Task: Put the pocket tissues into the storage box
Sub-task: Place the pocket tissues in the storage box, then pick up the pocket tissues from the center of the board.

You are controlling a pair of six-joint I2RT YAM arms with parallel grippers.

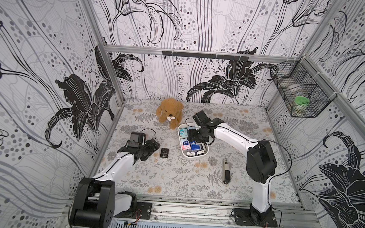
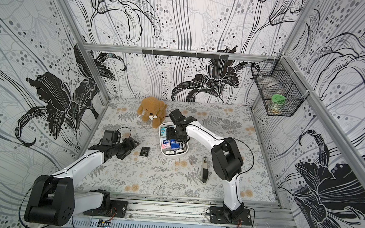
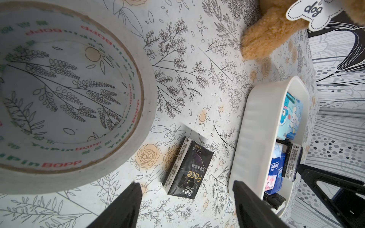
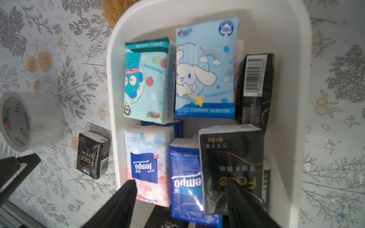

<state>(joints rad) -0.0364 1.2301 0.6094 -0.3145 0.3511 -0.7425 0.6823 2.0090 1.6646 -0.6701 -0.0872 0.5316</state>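
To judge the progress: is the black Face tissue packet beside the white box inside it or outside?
Outside. The black packet lies flat on the table, apart from the storage box wall.

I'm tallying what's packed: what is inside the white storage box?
In the storage box: teal packet, light blue packet, pink Tempo packet, dark blue Tempo packet, black Face packet, barcoded black packet. More pocket tissues beneath are mostly covered.

The black packet (image 1: 164,155) has open table (image 1: 173,175) near and right toward the storage box (image 3: 256,138), only the tape roll (image 4: 45,118) crowding its left side.
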